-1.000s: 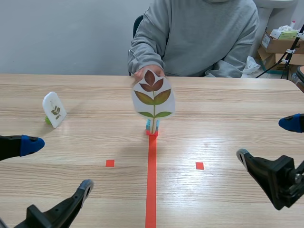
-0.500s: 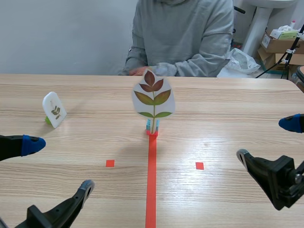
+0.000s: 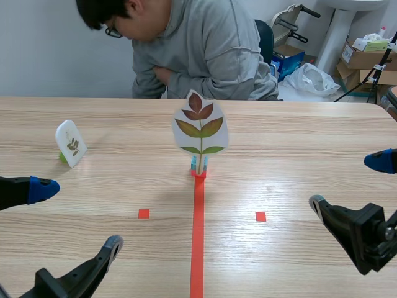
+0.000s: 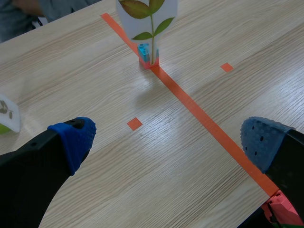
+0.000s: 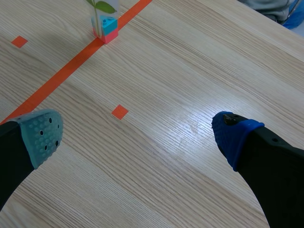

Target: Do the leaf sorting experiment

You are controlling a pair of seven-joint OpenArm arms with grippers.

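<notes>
Standing in the holder (image 3: pixel 198 167) is a leaf card (image 3: pixel 200 127).

Light wood-grain table (image 3: pixel 298 143) fills foreground, marked with orange-red tape line and squares. Plain pale grey wall (image 3: pixel 56 49) behind. Person (image 3: pixel 205 49) in grey sweatshirt seated across; dark chair (image 3: pixel 265 37) behind them. Far right corner: stacked cardboard boxes (image 3: pixel 366 59), white plastic bag (image 3: pixel 313 77), blue box (image 3: pixel 287 59), white pedestal (image 3: pixel 340 28). Soft glare on tabletop.
</notes>
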